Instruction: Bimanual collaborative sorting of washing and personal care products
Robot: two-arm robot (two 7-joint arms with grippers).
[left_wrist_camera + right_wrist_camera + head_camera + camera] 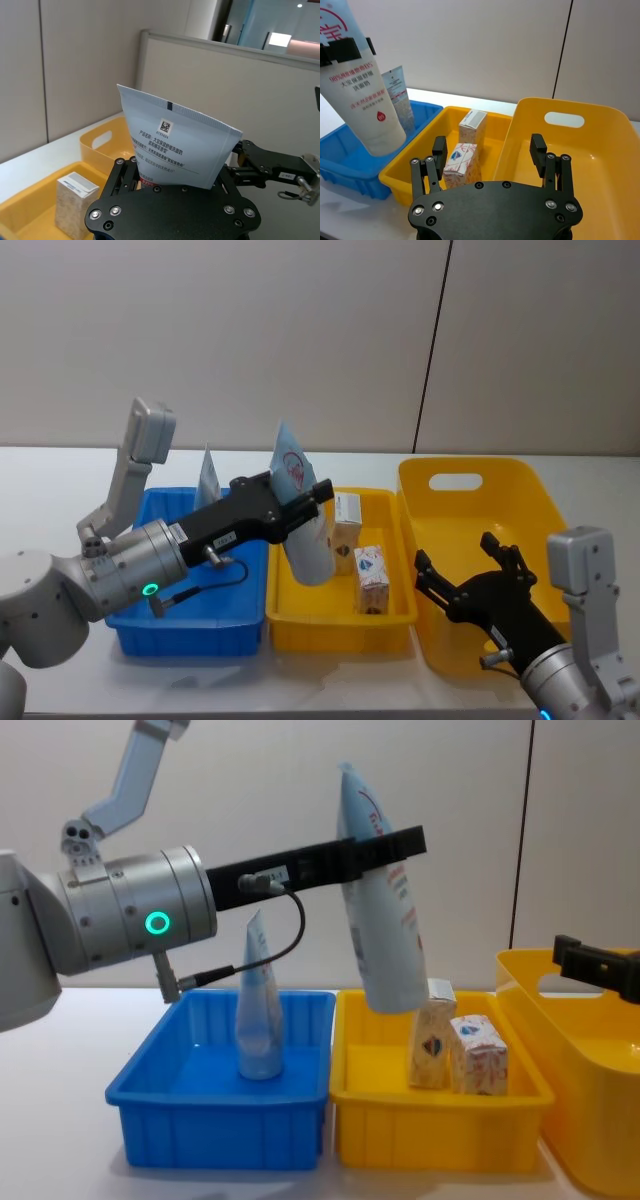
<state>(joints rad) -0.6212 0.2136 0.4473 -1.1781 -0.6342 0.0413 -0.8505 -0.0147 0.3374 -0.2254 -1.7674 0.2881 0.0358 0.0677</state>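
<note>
My left gripper (310, 498) is shut on a tall pale-blue pouch (305, 535), which hangs tilted over the left end of the small yellow tray (340, 630). In the left wrist view the same pouch (175, 145) sticks up from between the fingers. A second pouch (258, 1020) stands upright in the blue bin (220, 1130). Two cream cartons (430, 1045) (480, 1055) stand side by side in the small yellow tray. My right gripper (470, 565) is open with nothing in it, low over the near left part of the large yellow bin (520, 490).
The three containers sit in a row on the white table: blue bin on the left, small yellow tray in the middle, large yellow bin (580, 150) with a handle slot on the right. A grey partition wall stands close behind them.
</note>
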